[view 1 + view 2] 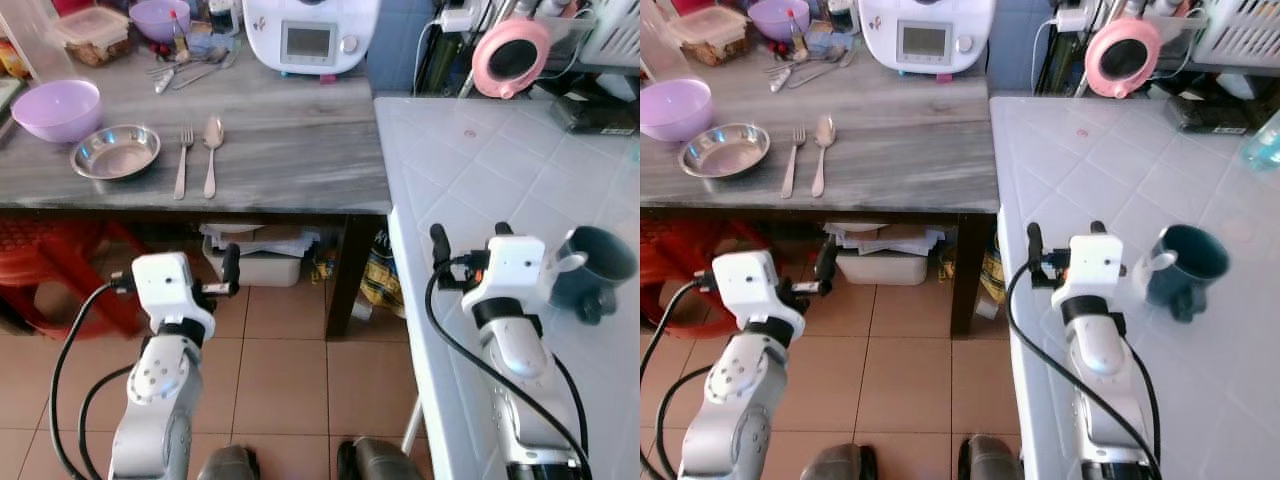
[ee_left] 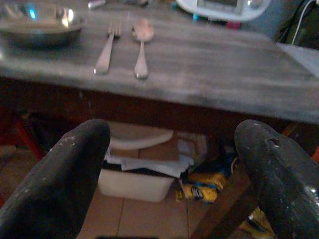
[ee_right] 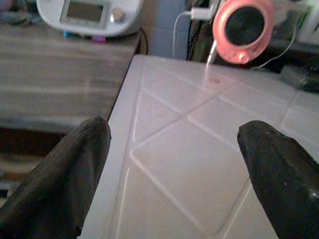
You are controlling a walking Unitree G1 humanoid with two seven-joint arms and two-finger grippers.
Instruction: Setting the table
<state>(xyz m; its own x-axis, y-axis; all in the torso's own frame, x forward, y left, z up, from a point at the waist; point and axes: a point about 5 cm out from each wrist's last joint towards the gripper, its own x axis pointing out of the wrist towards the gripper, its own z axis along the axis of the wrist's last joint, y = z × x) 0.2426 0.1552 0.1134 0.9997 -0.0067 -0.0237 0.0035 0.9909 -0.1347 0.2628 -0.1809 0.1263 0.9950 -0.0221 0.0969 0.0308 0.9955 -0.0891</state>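
Closest to me, the robot stands on the tiled floor at the corner where two surfaces meet, both arms raised in front of it and neither carrying anything. The left gripper (image 1: 231,268) is held in front of and slightly above the edge of the grey wooden table (image 1: 290,160), its fingers (image 2: 65,174) spread wide apart and aimed at the tabletop, which reads as a ready pose rather than a grasp. The right gripper (image 1: 468,245) is over the near part of the white tiled counter (image 1: 470,170), fingers likewise wide apart with bare tiles between them. Just beside that wrist, toward the robot's right, a dark teal mug (image 1: 598,266) stands upright on the counter, handle turned toward the arm; it looks like the likely next item to carry over, though that is my guess.

Further off, on the table, a place is partly laid: a steel bowl (image 1: 115,151) sits with a fork (image 1: 184,160) and a spoon (image 1: 211,152) side by side just to its right, handles toward the near edge so a diner could pick them up. A purple bowl (image 1: 57,108) sits just behind the steel one.

At the back stand a white kitchen appliance (image 1: 310,35) and loose cutlery (image 1: 190,70), kept out of the setting.
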